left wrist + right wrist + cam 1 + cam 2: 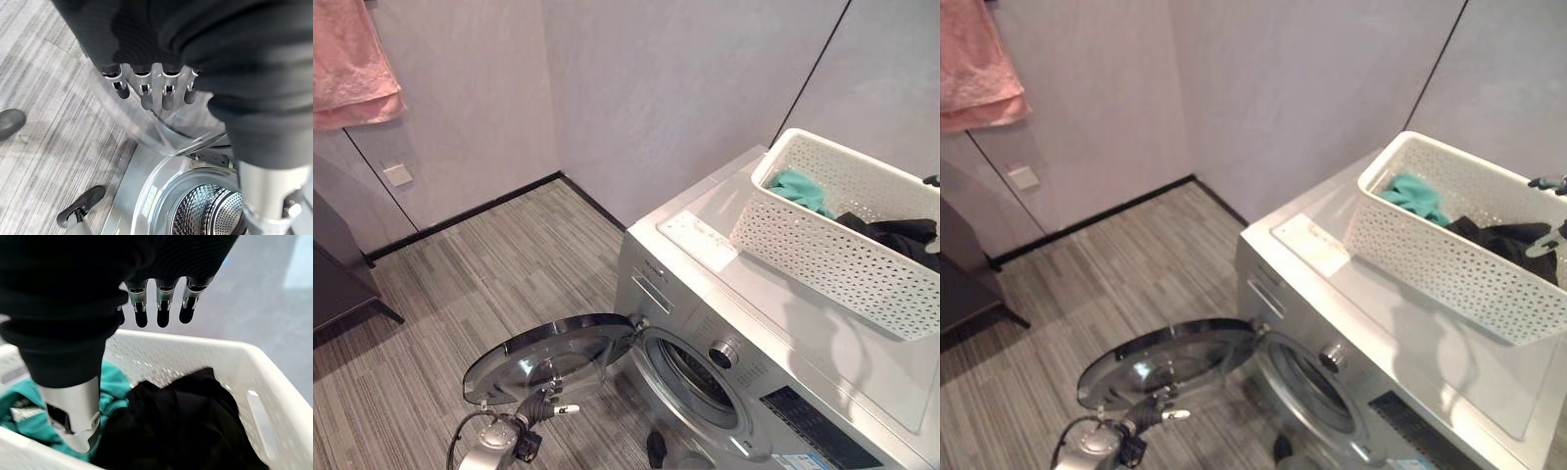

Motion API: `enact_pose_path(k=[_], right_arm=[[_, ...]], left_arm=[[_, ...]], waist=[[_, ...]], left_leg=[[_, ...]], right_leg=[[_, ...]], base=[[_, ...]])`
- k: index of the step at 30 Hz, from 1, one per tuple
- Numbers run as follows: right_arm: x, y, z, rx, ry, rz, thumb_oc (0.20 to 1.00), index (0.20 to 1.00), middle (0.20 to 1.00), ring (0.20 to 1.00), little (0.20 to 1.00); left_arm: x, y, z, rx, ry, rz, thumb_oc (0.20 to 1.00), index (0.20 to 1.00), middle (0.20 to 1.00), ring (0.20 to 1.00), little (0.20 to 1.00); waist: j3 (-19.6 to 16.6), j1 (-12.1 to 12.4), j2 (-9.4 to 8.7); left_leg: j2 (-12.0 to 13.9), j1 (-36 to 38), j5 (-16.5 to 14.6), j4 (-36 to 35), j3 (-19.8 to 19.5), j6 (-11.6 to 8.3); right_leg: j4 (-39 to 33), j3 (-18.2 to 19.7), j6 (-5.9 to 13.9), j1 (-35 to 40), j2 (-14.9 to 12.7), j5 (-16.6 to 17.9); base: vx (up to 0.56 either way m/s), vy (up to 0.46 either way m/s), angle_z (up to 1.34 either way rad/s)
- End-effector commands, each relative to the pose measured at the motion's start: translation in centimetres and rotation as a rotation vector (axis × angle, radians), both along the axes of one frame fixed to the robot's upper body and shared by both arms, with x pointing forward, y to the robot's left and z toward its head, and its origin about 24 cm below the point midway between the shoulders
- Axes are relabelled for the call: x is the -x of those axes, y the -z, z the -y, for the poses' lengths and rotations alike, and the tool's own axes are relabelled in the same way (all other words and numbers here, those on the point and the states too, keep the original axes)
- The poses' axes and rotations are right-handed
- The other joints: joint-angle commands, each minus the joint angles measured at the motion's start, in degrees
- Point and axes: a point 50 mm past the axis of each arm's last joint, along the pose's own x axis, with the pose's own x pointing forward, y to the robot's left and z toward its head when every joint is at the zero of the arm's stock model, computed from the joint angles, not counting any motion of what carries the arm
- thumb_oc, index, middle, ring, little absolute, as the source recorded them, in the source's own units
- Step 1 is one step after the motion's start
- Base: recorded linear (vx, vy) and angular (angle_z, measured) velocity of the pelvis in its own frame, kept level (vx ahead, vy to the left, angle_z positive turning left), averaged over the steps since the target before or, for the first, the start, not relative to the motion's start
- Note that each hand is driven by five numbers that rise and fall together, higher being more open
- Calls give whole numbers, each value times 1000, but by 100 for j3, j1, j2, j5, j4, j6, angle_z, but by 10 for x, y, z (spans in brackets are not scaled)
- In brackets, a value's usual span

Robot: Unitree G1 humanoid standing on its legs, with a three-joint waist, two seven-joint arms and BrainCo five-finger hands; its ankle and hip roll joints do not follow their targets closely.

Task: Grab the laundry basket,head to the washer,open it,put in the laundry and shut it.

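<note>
Hanging on the wall at upper left is a pink towel (352, 64), with a wall socket (398, 175) below it and a dark cabinet (337, 269) at the left edge, all well apart from the washer (705, 323). The washer door (548, 357) is swung wide open over the striped floor (509, 255), baring the steel drum (210, 213). The left hand (151, 90) is at the door's glass, fingers straight and holding nothing. A white basket (822, 245) sits on the washer's top, with a teal cloth (112, 384) and black laundry (181, 421) inside. The right hand (159, 308) hovers above the basket, fingers straight and clear of the black laundry below them, gripping nothing.
</note>
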Motion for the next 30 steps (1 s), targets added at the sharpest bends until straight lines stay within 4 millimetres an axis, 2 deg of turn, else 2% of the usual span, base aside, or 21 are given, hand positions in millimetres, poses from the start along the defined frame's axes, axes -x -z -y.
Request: enact_pose_path(k=[1, 5, 7, 8, 12, 14, 19, 22, 26, 30], right_arm=[[-5, -9, 10, 31, 57, 30, 1000, 1000, 1000, 1000, 1000], [-13, -2, 9, 16, 58, 11, 1000, 1000, 1000, 1000, 1000], [-14, 4, 13, 2, 75, -4, 1000, 1000, 1000, 1000, 1000], [-13, 7, 18, -11, 100, -9, 1000, 1000, 1000, 1000, 1000], [-18, 6, 16, -21, 97, 4, 1000, 1000, 1000, 1000, 1000], [-17, 9, 19, -33, 112, 2, 1000, 1000, 1000, 1000, 1000], [-13, 22, 25, -18, 141, -60, 1000, 1000, 1000, 1000, 1000], [-12, 34, 26, 32, 137, -129, 1000, 1000, 1000, 1000, 1000], [-15, 40, 25, 100, 119, -180, 1000, 1000, 1000, 1000, 1000], [-8, 51, 38, 219, 170, -305, 1000, 1000, 1000, 1000, 1000]], left_arm=[[-9, -6, -1, 6, 35, 41, 1000, 1000, 1000, 1000, 1000], [-6, -4, 2, 30, 11, 36, 1000, 1000, 1000, 1000, 1000], [-5, -5, 3, 39, 3, 42, 1000, 1000, 1000, 1000, 1000], [-5, -6, 2, 51, -12, 50, 1000, 1000, 1000, 1000, 1000], [-8, -6, 0, 52, -46, 58, 1000, 1000, 1000, 1000, 1000], [-10, -7, 6, 75, -47, 66, 1000, 1000, 1000, 1000, 1000], [-13, -11, 7, 95, -50, 86, 1000, 1000, 1000, 1000, 1000], [-15, -16, 6, 123, -76, 114, 1000, 1000, 1000, 1000, 1000], [-17, -20, 0, 129, -103, 138, 1000, 1000, 1000, 1000, 1000], [-19, -23, -8, 111, -114, 151, 1000, 1000, 1000, 1000, 1000]], waist=[[-348, 296, -251], [-315, 301, -160], [-269, 327, -120], [-211, 369, -87], [-186, 371, -48], [-186, 379, -13], [-138, 414, 37], [4, 467, 111], [238, 538, 215], [452, 608, 330]], left_leg=[[597, -285, -186, 581, -259, -78], [676, -327, -63, 577, -336, -134], [703, -357, -21, 559, -362, -164], [745, -419, 94, 549, -400, -209], [813, -481, 253, 540, -449, -267], [901, -483, 432, 519, -512, -310], [969, -492, 586, 471, -589, -352], [1006, -591, 687, 416, -674, -384], [1001, -812, 850, 388, -770, -413], [982, -1058, 1042, 340, -842, -438]], right_leg=[[461, -94, 312, -668, -501, -112], [422, -165, 271, -660, -431, -161], [413, -211, 254, -688, -413, -176], [380, -273, 229, -714, -379, -188], [335, -337, 171, -714, -291, -227], [329, -416, 96, -643, -191, -310], [307, -518, 59, -591, -115, -368], [299, -609, 31, -647, -80, -392], [338, -675, 14, -860, -73, -400], [403, -732, -7, -1116, -84, -405]], base=[[58, -60, -13], [68, -76, -1], [60, -114, 6], [58, -127, 2], [62, -112, 6], [94, -108, 16], [38, -68, 14], [-20, -74, 1], [-76, -50, 6], [-91, -49, 20]])
